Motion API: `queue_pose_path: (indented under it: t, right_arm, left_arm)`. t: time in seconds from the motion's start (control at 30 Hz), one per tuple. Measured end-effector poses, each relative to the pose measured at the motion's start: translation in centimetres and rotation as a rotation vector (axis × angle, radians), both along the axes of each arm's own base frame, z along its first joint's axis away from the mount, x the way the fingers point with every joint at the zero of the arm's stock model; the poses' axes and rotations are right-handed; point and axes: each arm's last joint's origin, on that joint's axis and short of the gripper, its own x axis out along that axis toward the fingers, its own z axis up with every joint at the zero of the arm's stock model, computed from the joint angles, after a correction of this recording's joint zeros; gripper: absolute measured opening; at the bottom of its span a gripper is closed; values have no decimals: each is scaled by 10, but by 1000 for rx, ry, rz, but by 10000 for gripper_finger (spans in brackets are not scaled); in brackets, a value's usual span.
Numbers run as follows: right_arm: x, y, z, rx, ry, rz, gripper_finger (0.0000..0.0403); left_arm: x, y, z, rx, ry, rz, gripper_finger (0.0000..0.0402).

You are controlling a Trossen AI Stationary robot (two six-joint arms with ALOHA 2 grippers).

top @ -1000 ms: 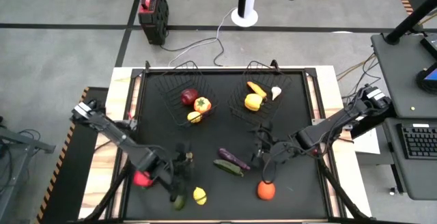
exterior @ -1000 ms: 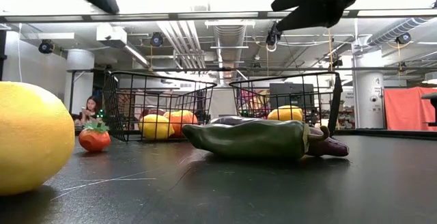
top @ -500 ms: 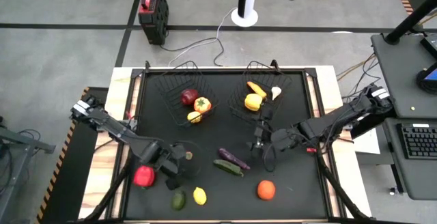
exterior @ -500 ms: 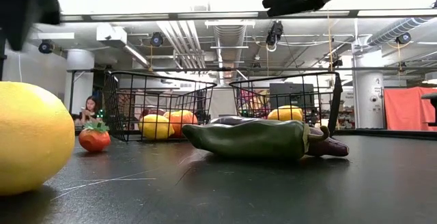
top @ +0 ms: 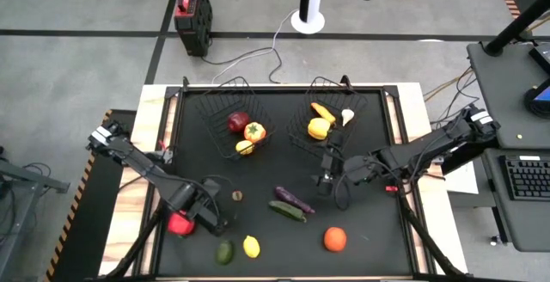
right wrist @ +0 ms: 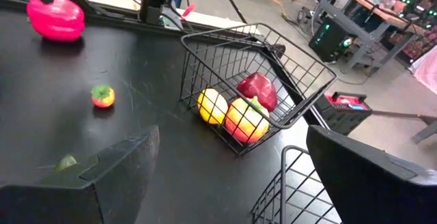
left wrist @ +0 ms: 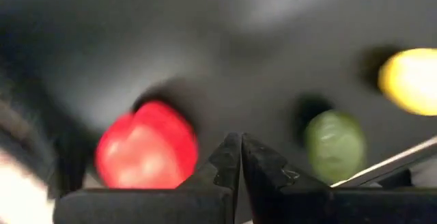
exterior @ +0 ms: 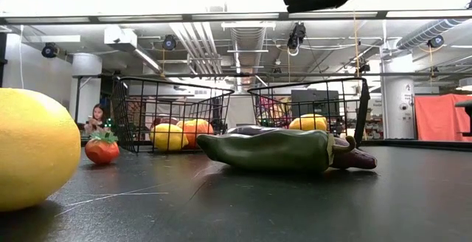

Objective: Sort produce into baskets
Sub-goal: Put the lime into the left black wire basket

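On the black mat-covered surface [top: 378,230], the left gripper [top: 212,222] sits low at about 8 o'clock, its jaws pressed together with nothing between them. A glossy red bell pepper [top: 180,223] lies just beside it on the outer side, while a small dark green lime-like fruit [top: 225,252] and a yellow lemon [top: 251,247] rest near it toward 6 o'clock — the left wrist view shows the pepper [left wrist: 145,152] and the green fruit [left wrist: 333,144] flanking the closed fingertips [left wrist: 232,157]. A tiny red tomato-like piece [top: 236,196] lies just beyond the gripper toward centre.

At 11 o'clock the left black wire-mesh basket [top: 225,99] holds a dark red apple [top: 238,122], an orange-red pepper [top: 254,131] and a small yellow fruit [top: 246,147].

Near centre a purple eggplant [top: 294,199] and a dark green cucumber [top: 286,211] lie side by side; a round orange fruit [top: 334,239] sits at 5 o'clock.

The right black wire-mesh basket [top: 364,101] at 1 o'clock holds a yellow pepper [top: 319,128], an orange carrot [top: 323,112] and a white garlic [top: 347,117].

The right gripper [top: 329,168] hovers just in front of that basket with its jaws spread wide and empty — well apart from the eggplant.
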Motion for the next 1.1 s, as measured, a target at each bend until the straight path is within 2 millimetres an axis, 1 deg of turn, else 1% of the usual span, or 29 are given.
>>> queue_pose_path:
  t: [0.07, 0.13, 0.3, 0.53, 0.7, 0.8, 0.9, 1.0, 1.1]
  right_arm:
    - [0, 0, -1, 6, 0, -1, 364]
    - [0, 0, -1, 9, 0, -3, 364]
    - [0, 0, -2, 8, 2, -2, 364]
    - [0, 0, -2, -9, 9, 4, 364]
    - [0, 0, -2, -11, 10, 4, 364]
    - [0, 0, -2, -9, 9, 3, 364]
    - [0, 0, -2, -7, 9, 3, 364]
    - [0, 0, -2, -5, 8, 2, 364]
    - [0, 0, -3, 5, 10, 14, 364]
  left_arm:
    - [-5, -1, 0, -3, 55, 45, 0]
    - [-10, -4, 0, -1, 89, 49, 0]
    - [-18, -11, 3, -13, 125, 60, 0]
    - [-16, -15, 8, 14, 53, 71, 0]
    - [-12, -20, 8, -32, 3, 57, 0]
    - [-7, -27, 9, -84, -62, 19, 2]
    - [-1, -36, 11, -150, -166, -21, 16]
    - [6, -44, 13, -194, -268, -12, 43]
    - [12, -49, 9, -214, -270, 49, 76]
